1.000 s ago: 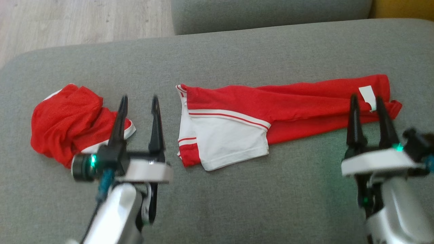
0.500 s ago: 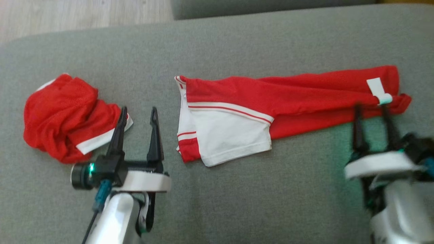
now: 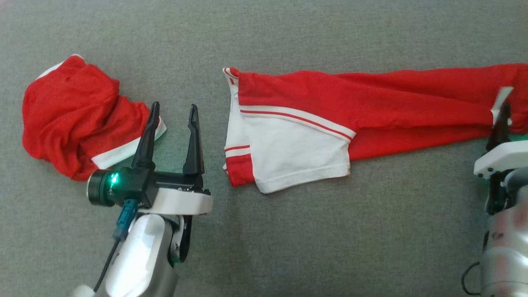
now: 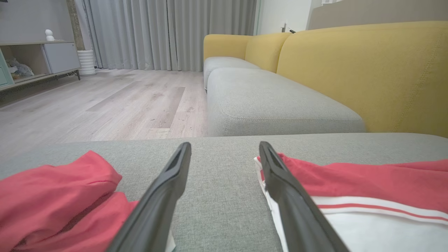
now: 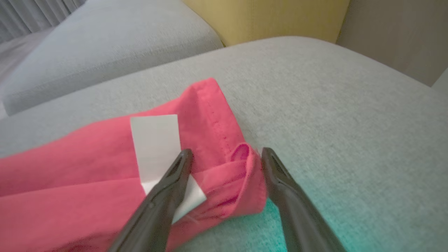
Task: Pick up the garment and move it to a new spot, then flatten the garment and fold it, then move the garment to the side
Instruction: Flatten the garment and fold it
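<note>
Nearest, the left claw (image 3: 173,107) hangs wide open and empty over the bare grey sofa cushion (image 3: 288,247). It sits in the gap between a crumpled red garment (image 3: 70,115) toward the cushion's left edge and the long red-and-white garment (image 3: 371,107) lying across its middle. The right claw (image 5: 225,153), equally wide and gripping nothing, straddles that garment's right-hand end beside its white label (image 5: 155,140). The long garment lies flattened and doubled lengthwise into a strip, so moving and spreading look done. Folding it end to end and shifting it aside appear to remain. Beyond stands a yellow backrest (image 4: 367,70).
</note>
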Robot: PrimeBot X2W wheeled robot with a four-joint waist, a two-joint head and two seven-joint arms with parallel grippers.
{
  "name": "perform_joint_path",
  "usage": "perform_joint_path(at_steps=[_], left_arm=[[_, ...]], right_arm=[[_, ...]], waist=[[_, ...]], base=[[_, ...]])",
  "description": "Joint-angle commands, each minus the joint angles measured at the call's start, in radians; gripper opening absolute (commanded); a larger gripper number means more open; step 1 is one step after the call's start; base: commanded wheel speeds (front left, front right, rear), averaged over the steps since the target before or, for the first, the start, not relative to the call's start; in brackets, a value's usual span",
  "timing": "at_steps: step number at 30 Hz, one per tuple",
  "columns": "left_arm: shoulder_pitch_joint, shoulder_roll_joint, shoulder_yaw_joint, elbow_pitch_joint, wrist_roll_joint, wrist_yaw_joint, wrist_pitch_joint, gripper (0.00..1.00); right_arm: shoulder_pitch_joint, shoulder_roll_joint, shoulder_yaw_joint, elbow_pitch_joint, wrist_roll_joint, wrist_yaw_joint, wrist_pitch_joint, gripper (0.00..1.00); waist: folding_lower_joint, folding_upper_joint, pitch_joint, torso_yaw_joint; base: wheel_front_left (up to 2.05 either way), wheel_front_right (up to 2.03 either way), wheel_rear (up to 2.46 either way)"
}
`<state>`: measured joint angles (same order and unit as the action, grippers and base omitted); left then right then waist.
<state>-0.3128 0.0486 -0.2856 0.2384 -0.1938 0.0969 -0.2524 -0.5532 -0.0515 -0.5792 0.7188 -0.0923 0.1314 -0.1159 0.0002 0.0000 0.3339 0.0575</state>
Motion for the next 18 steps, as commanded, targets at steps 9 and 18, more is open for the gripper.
perform_joint_path(at_steps=[9, 18], left_arm=[[-0.041, 0.002, 0.028, -0.022, -0.007, 0.015, -0.009, 1.0], [-0.031, 0.002, 0.042, -0.013, -0.003, 0.012, -0.009, 1.0]], right_arm=[[-0.091, 0.0, -0.07, 0.138, -0.088, -0.001, 0.012, 0.79], [-0.101, -0.052, -0.049, 0.173, -0.086, -0.001, -0.056, 0.0]], waist=[[-0.0002, 0.0, 0.01, -0.008], [-0.0002, 0.0, -0.031, -0.041]], base=[[0.0, 0.0, 0.0], [0.0, 0.0, 0.0]])
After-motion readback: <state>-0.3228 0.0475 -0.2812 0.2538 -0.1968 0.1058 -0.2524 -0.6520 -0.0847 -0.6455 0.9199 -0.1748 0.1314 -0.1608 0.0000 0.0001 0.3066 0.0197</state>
